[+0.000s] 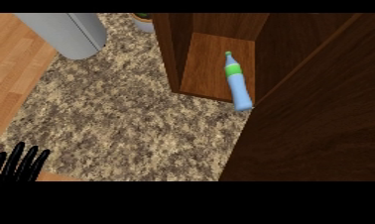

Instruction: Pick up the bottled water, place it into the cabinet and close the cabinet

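The bottled water (pixel 236 82) is pale blue with a green band and green cap. It lies on its side on the cabinet's wooden shelf (pixel 205 69), cap pointing away from me, its base sticking slightly past the shelf's front edge. The dark wooden cabinet door (pixel 307 119) fills the right side of the head view, swung partly across the opening. My left hand (pixel 22 163) rests at the lower left corner with fingers straight and pointing up, far from the bottle. My right hand does not show.
A grey cylindrical container (pixel 70 32) stands at the back left on the speckled granite counter (pixel 124 114). A small pot (pixel 143 20) peeks out behind the cabinet's left wall (pixel 167 49). Wooden floor shows along the left edge.
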Controlling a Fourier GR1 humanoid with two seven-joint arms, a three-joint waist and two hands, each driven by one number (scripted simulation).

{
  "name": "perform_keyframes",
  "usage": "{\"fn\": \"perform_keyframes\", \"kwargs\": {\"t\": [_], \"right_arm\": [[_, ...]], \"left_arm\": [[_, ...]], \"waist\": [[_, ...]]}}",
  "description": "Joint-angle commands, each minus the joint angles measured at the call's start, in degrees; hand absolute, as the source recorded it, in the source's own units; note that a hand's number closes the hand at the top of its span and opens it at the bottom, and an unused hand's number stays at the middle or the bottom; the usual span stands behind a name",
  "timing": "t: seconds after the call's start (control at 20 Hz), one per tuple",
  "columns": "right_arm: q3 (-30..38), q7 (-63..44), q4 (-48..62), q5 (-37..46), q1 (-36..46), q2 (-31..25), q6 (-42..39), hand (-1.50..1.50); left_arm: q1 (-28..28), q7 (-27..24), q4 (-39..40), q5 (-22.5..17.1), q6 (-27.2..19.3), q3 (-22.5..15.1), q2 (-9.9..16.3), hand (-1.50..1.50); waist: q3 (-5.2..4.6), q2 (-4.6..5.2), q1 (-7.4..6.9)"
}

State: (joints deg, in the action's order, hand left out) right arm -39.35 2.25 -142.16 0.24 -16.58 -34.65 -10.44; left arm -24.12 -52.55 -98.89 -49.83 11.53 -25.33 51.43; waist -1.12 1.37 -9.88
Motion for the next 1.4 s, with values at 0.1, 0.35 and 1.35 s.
{"fn": "perform_keyframes", "kwargs": {"t": [0.1,0.35,1.35], "right_arm": [[-5.9,-10.0,4.4,-2.9,6.8,5.7,-0.1,1.50],[-4.1,-14.4,6.4,-6.4,10.4,10.6,2.1,1.50],[17.1,-24.1,39.0,-26.0,38.8,28.3,6.3,1.50]], "left_arm": [[0.1,0.1,-0.3,-0.9,2.5,1.9,2.7,-1.50],[0.3,0.0,0.5,-1.9,3.7,2.8,2.8,-1.50],[-1.9,0.5,1.6,-5.4,6.4,7.1,4.6,-1.50]], "waist": [[0.11,0.70,-1.24],[0.01,0.95,-0.86],[0.75,0.17,0.55]]}}
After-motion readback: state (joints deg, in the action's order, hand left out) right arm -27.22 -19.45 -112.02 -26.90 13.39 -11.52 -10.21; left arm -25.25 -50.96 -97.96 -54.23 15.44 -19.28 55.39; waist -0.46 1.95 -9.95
